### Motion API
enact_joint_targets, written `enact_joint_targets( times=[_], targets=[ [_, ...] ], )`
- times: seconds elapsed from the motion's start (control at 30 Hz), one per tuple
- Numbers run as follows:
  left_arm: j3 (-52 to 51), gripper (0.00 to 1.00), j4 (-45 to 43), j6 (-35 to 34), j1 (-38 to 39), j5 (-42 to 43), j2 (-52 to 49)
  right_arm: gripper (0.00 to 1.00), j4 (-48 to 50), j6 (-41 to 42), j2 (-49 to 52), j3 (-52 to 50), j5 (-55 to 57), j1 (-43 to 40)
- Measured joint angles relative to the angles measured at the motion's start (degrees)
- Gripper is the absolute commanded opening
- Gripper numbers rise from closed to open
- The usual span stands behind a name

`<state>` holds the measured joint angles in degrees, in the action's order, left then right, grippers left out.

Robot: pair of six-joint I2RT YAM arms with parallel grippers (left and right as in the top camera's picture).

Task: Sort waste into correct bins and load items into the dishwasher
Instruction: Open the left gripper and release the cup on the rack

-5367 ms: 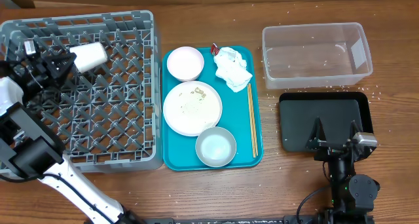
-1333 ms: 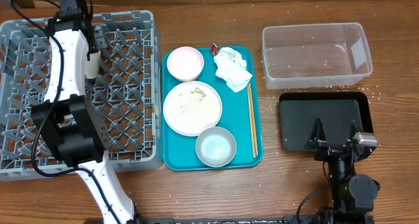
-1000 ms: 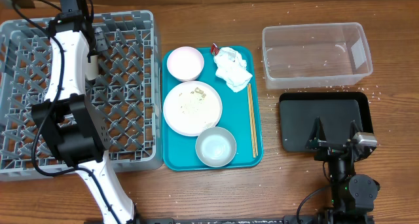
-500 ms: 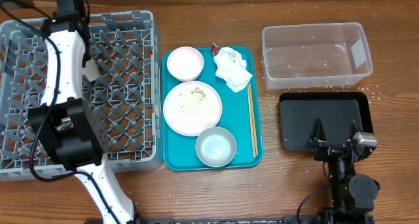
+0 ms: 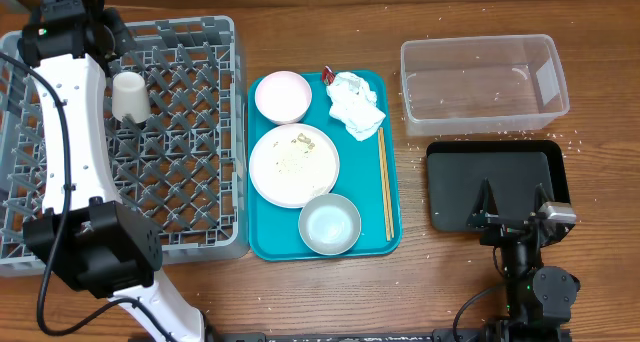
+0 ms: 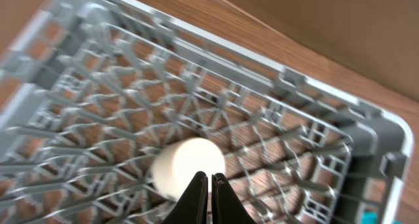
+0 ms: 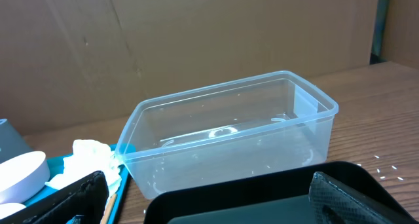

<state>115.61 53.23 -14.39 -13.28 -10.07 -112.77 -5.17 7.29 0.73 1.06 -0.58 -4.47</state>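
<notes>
A small white cup (image 5: pixel 130 94) (image 6: pixel 188 166) stands mouth down in the far left part of the grey dishwasher rack (image 5: pixel 190 182) (image 6: pixel 308 139). My left gripper (image 6: pixel 209 179) hovers above the cup, shut and holding nothing. On the teal tray sit a white plate (image 5: pixel 293 165), a pale bowl (image 5: pixel 283 96), a steel-grey bowl (image 5: pixel 329 224), the crumpled napkin (image 5: pixel 355 104) (image 7: pixel 85 153) and the red wrapper (image 5: pixel 328 75). My right gripper (image 5: pixel 512 207) (image 7: pixel 209 207) rests open over the black tray (image 5: pixel 495 177) (image 7: pixel 249 198). Behind it stands the clear tub (image 5: pixel 484 82) (image 7: pixel 229 139).
Wooden chopsticks (image 5: pixel 385 182) lie along the right side of the teal tray (image 5: pixel 392 237). Pale rice grains (image 5: pixel 565 142) are scattered on the wood around both bins and inside the tub. My left arm (image 5: pixel 65 132) stretches over the rack's left side.
My left arm has lifted away from the cup, which now stands free and fully visible in the rack. The right arm has not moved.
</notes>
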Motion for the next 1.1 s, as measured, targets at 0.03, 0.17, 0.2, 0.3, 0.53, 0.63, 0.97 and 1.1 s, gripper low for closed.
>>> enact_joint_targets(
  times=[0.03, 0.17, 0.2, 0.3, 0.53, 0.63, 0.97, 1.1],
  targets=[
    [0.0, 0.06, 0.0, 0.3, 0.0, 0.8, -0.7, 1.0, 0.0, 0.0, 0.0, 0.0, 0.0, 0.0],
    [0.0, 0.04, 0.2, 1.2, 0.0, 2.4, -5.7, 1.0, 0.0, 0.0, 0.0, 0.0, 0.0, 0.0],
    [0.0, 0.04, 0.4, 1.3, 0.0, 2.4, -6.8, 1.0, 0.0, 0.0, 0.0, 0.0, 0.0, 0.0],
    [-0.1, 0.04, 1.1, 1.3, -0.4, 2.3, -10.1, 1.0, 0.0, 0.0, 0.0, 0.0, 0.0, 0.0],
    [-0.3, 0.04, 3.1, 1.3, -2.6, 1.7, -11.4, 1.0, 0.0, 0.0, 0.0, 0.0, 0.0, 0.0],
    [-0.3, 0.04, 5.1, 1.3, -3.3, 1.6, -11.4, 1.0, 0.0, 0.0, 0.0, 0.0, 0.0, 0.0],
    [-0.2, 0.04, 8.0, 1.2, -4.4, 1.3, -11.5, 1.0, 0.0, 0.0, 0.0, 0.0, 0.0, 0.0],
    [0.9, 0.04, 10.4, 0.7, -4.7, 1.2, -11.5, 1.0, 0.0, 0.0, 0.0, 0.0, 0.0, 0.0]
  ],
)
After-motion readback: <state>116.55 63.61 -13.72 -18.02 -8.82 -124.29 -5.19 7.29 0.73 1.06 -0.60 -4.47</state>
